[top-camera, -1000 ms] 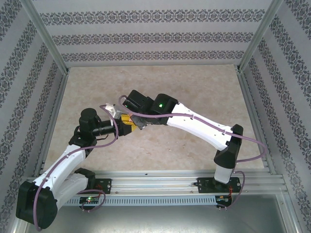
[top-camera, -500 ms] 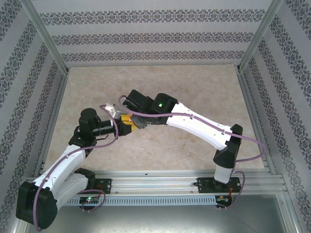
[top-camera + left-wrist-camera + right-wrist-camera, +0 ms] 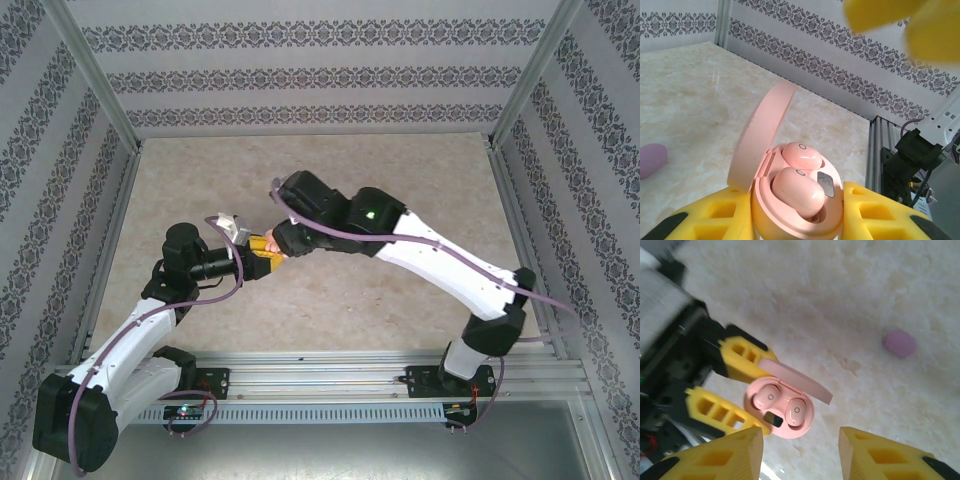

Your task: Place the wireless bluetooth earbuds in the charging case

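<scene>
Now that the right claw (image 3: 800,437) has spread its fingers and backed off empty, the left claw (image 3: 797,222) stays clamped on the salmon-pink oval plastic charging case (image 3: 762,135) (lid up). Both pale pink rounded earbuds (image 3: 797,192) sit in its wells, so that pair looks done; a purple rounded piece (image 3: 899,343) lies apart on the surface (image 3: 850,290).

The salmon-pink charging case (image 3: 761,215) sits clamped between the left jaws, its lid (image 3: 762,135) hinged up and open. Two pale pink earbuds (image 3: 797,192) lie seated side by side in its wells, facing the right jaws.
</scene>
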